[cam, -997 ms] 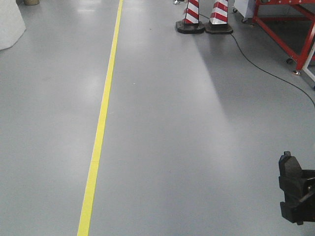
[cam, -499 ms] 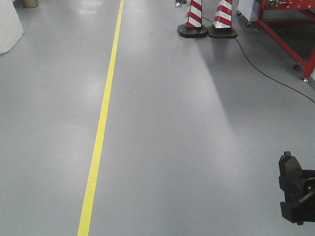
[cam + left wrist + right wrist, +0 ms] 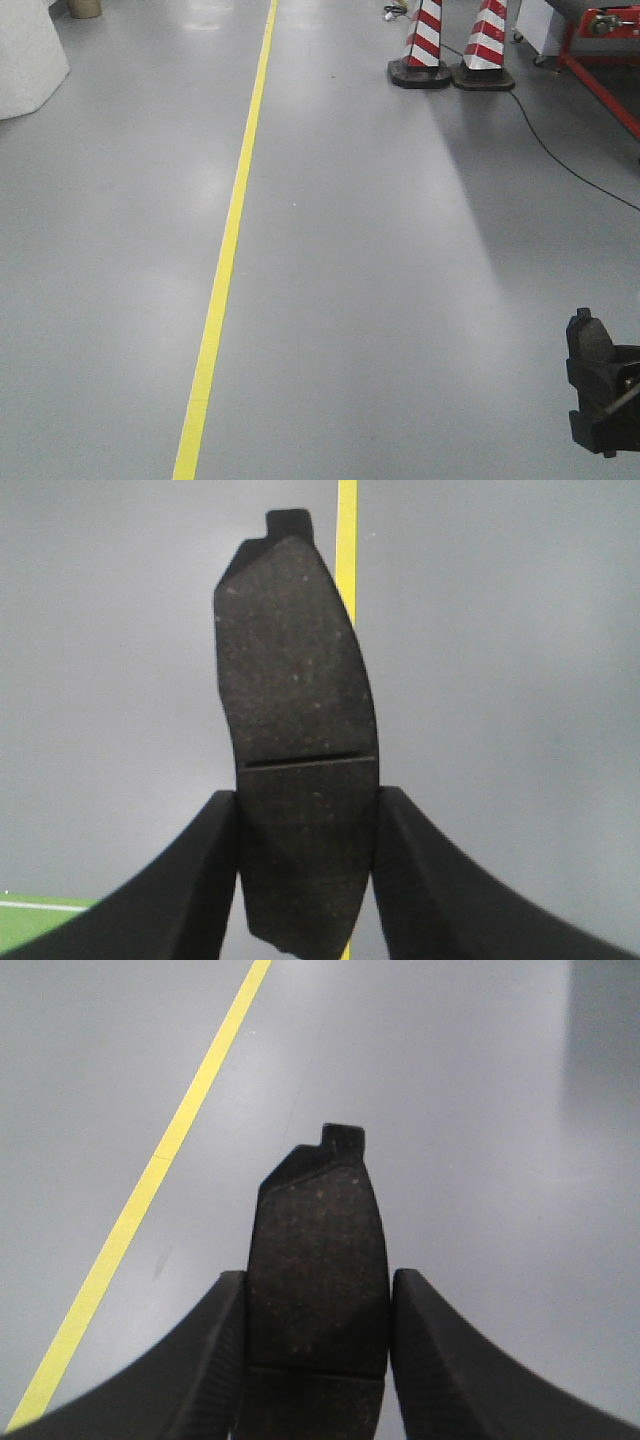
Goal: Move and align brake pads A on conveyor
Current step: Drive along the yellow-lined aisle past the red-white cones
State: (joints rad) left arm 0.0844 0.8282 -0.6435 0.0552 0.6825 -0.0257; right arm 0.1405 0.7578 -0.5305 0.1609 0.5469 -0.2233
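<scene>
Both grippers hang over the grey floor, each with a brake pad in it. In the left wrist view my left gripper point(image 3: 307, 800) is shut on a dark-grey, slightly curved brake pad point(image 3: 295, 680) with a thin groove across it. It sticks out forward between the fingers. My right gripper point(image 3: 318, 1280) is shut on a second brake pad point(image 3: 320, 1230) of the same kind. That pad point(image 3: 592, 345) and the right gripper point(image 3: 605, 405) also show at the front view's lower right edge. The conveyor shows at the front view's top right edge.
A yellow line point(image 3: 232, 240) runs along the smooth grey floor point(image 3: 380, 280). Two red-and-white cones point(image 3: 450, 45) stand at the back. A red metal frame point(image 3: 605, 60) and a black cable point(image 3: 560, 160) lie at the right. A white object point(image 3: 25, 55) sits far left.
In the front view the yellow line, cones and red frame have shifted to the right and the cones slightly down. The right gripper with its pad keeps the same place in the frame.
</scene>
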